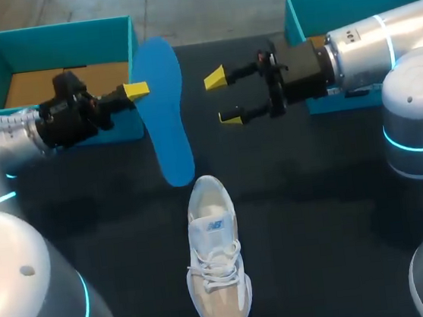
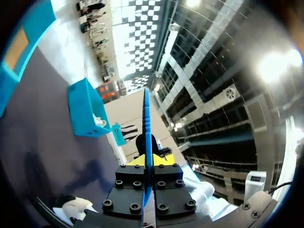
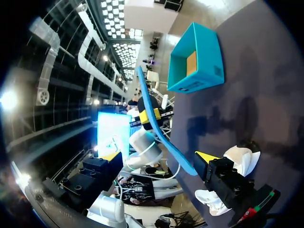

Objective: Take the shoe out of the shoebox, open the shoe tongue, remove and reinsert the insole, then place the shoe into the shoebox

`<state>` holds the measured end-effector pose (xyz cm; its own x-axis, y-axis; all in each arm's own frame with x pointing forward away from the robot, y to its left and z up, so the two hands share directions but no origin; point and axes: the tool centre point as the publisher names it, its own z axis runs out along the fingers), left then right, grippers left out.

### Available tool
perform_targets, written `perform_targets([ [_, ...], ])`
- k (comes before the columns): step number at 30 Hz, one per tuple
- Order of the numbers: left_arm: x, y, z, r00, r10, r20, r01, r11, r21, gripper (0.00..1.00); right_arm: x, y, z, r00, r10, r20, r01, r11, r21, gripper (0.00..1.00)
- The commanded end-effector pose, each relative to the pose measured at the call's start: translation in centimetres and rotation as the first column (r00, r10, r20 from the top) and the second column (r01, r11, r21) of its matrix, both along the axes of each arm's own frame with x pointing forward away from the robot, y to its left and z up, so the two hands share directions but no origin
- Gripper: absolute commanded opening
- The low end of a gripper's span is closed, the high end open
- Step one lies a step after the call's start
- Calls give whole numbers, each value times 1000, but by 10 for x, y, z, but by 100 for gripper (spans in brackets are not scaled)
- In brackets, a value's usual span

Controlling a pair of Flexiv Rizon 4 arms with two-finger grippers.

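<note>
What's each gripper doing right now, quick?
Left gripper: closed on the long flat blue insole.
Right gripper: open, holding nothing.

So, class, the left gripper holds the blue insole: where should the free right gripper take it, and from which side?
Probably the insole by its bare long edge facing the right gripper, coming from the right, opposite the left gripper. It is a thin flat sheet, so pinch across its thickness; the open fingers face that edge.
</note>
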<state>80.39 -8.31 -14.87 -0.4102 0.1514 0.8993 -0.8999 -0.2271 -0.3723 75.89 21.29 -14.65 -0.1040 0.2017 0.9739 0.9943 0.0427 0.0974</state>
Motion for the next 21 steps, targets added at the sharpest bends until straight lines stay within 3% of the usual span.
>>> perform_targets([
  [1,-2,2,-6,975,-1,220,17,997,-70,0,0,2,-1,1000,-3,1,3,1000,-1,100],
  [9,-5,6,14,834,30,551,16,997,-79,0,0,2,-1,1000,-3,1,3,1000,-1,100],
  [16,-4,9,22,703,49,710,32,994,-100,0,0,2,-1,1000,-3,1,3,1000,-1,100],
  [21,-6,12,23,552,57,832,67,991,-112,0,0,2,-1,1000,-3,1,3,1000,-1,100],
])
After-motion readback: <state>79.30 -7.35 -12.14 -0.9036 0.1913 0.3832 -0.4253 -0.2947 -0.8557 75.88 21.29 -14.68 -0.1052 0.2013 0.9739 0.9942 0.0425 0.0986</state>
